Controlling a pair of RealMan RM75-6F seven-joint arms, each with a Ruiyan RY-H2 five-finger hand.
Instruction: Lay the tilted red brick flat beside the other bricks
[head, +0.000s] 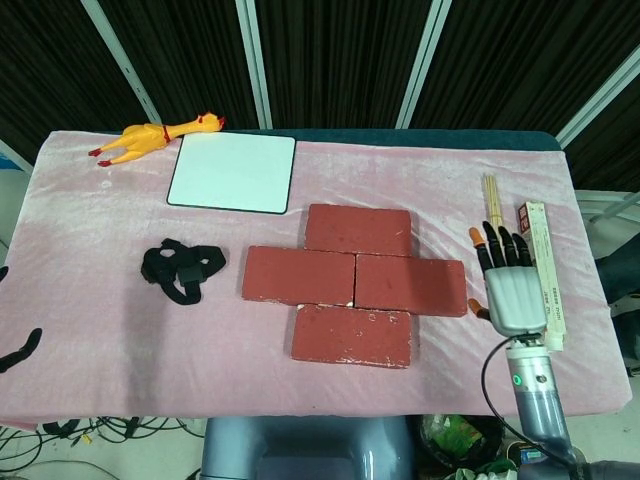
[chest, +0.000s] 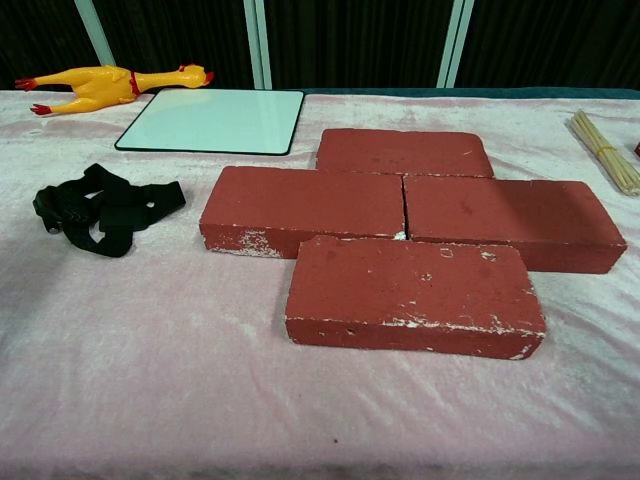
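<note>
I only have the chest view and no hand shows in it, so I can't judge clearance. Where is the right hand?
Observer: The right hand is to the right of the bricks, clear of them, fingers spread and holding nothing.
Operator: Is anything near it?
Observer: A long box lies along the table's right edge. The hand overlaps it in the head view, but I cannot tell whether they touch.
Operator: I see the sticks only at my frame's edge.
Observer: The sticks lie just beyond the fingertips, left of the box.
</note>
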